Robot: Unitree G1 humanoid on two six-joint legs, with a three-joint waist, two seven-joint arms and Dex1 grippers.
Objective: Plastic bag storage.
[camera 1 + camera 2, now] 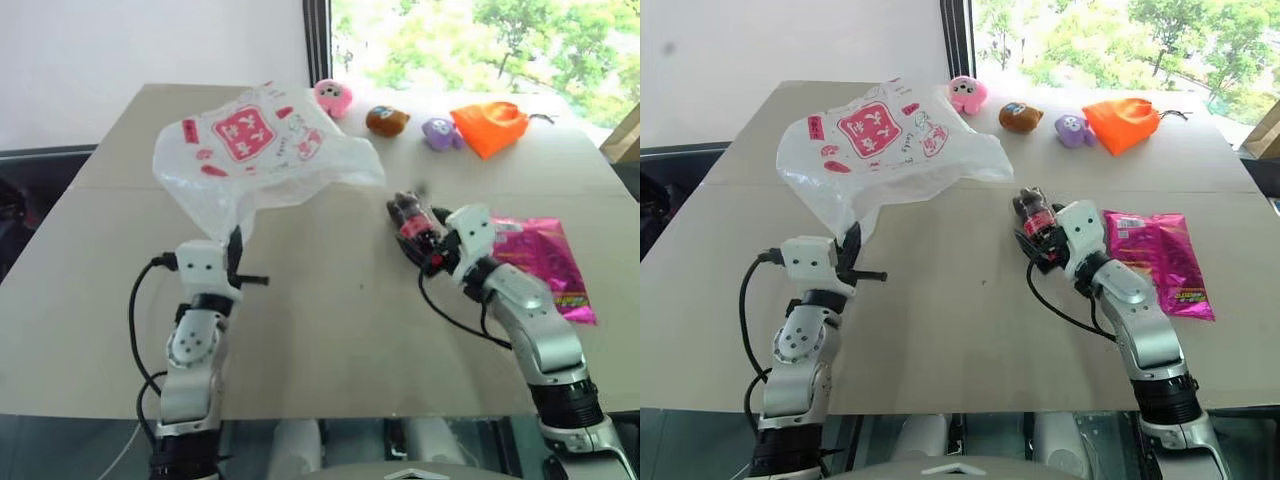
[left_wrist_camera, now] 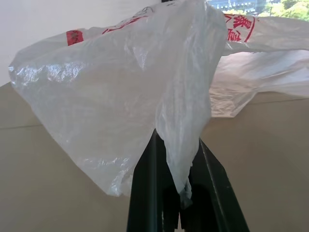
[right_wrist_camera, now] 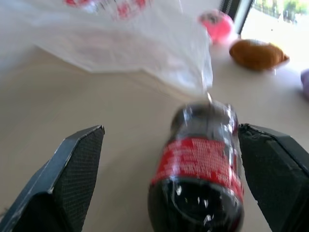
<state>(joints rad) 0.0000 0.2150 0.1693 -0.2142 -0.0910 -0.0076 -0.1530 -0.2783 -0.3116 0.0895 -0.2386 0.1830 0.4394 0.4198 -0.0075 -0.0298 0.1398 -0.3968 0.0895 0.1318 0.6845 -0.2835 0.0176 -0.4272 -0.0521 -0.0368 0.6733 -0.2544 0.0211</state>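
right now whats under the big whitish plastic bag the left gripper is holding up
Bare tan tabletop shows under the lifted edge of the translucent whitish plastic bag, pinched in the left gripper. Its far side hides the table beneath.

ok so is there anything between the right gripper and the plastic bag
Yes. A dark cola bottle lies between the open right gripper's fingers, with the plastic bag beyond it. The left gripper is shut on the bag.

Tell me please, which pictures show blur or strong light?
Right wrist view: the dark bottle with red label looks smeared. Left eye view: the window behind the table is washed out bright. Left wrist view: the plastic bag is sharp, with glossy highlights.
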